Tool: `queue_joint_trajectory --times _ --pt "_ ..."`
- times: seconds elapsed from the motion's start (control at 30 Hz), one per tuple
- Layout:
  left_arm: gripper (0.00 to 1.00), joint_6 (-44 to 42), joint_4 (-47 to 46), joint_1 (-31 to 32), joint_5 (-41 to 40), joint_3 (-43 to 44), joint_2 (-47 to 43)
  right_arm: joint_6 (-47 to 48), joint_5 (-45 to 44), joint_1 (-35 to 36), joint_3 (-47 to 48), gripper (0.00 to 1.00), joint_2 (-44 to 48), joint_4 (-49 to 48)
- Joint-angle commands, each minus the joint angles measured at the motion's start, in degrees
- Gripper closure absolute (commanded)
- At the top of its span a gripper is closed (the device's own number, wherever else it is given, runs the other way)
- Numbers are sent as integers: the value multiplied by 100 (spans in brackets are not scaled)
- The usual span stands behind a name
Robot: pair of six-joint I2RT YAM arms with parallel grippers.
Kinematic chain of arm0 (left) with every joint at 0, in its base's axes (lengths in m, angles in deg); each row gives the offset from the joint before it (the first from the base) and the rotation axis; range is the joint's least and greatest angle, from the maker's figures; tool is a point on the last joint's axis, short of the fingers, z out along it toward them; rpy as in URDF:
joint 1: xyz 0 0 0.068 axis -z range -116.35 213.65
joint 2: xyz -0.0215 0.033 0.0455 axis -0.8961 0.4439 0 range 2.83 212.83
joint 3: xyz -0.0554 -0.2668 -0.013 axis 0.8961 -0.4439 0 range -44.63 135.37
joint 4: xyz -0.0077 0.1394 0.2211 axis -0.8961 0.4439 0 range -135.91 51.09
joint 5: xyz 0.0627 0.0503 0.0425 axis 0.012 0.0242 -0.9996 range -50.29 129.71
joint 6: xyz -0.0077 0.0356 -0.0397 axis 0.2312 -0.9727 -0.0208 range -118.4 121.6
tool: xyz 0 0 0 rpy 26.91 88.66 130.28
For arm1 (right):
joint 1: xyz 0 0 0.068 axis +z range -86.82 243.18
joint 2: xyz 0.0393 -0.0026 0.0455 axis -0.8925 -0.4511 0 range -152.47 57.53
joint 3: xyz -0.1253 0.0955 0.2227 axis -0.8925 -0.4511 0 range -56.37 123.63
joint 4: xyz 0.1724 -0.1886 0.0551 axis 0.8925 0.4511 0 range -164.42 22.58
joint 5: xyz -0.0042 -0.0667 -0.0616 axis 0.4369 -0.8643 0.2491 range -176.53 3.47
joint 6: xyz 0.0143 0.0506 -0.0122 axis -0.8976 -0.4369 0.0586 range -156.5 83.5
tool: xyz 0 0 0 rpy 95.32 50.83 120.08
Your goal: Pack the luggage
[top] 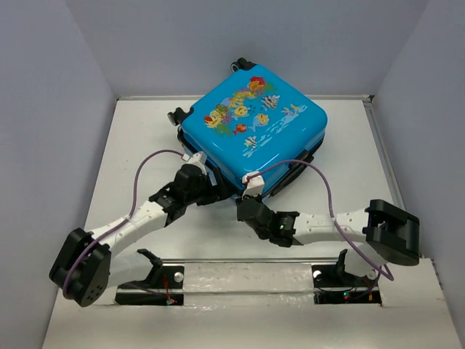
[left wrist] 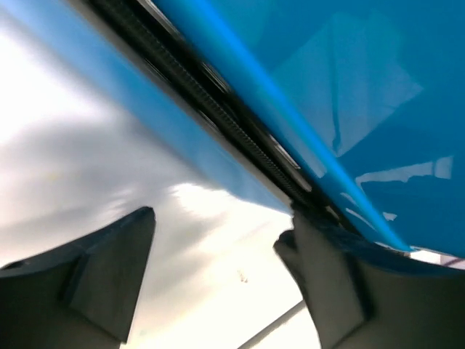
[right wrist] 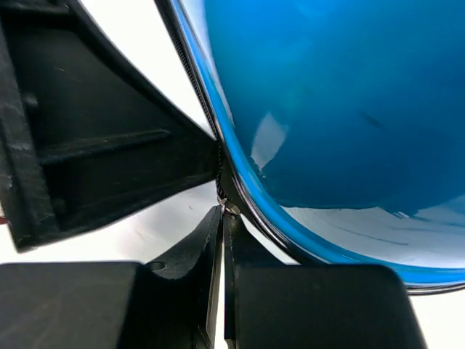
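Luggage (top: 251, 120) lies flat near the far edge of the bench (top: 145, 145), about midway along it. Its fish-printed face is up, its wheels (top: 243, 65) point at the far edge, and one corner is turned toward the near edge.

The right fingers (right wrist: 224, 218) are pinched tight at that near corner, apparently on the small metal zipper pull (right wrist: 230, 209) where it meets the zipper (left wrist: 218, 116). The left fingers (top: 197, 169) stand wide apart with nothing in them. They sit low beside the near-left side of the shell, one tip touching or just under the seam.

The step looks like zipping the case closed. To do it well, the pull should travel along the track rather than away from it, turning slowly round the corner curve. The left fingers should press the shell so it neither slides nor gapes.

Open bench lies toward the left edge and the near edge. Far edge and right edge are close to the case, so pushing it that way risks the walls (top: 407, 73).
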Motion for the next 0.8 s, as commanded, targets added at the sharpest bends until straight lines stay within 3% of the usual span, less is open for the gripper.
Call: queue_joint_trajectory --times 0.0,0.1,0.23,0.43,0.77 --pt "4 -540 471 -1064 410 848 -961 -713 28 41 194 93 -246 -1190" --pt "3 -839 1131 -2222 708 1234 -1490 -888 151 41 -166 93 -45 -1383" --pt "2 -753 1081 -3077 1228 1849 -974 -880 283 41 -352 93 149 -1305" --pt "1 -515 659 -3448 1316 2886 1001 -678 450 41 -405 93 290 -1199" --pt "2 65 70 -3493 1519 4153 2903 -476 837 41 -413 93 360 -1172"
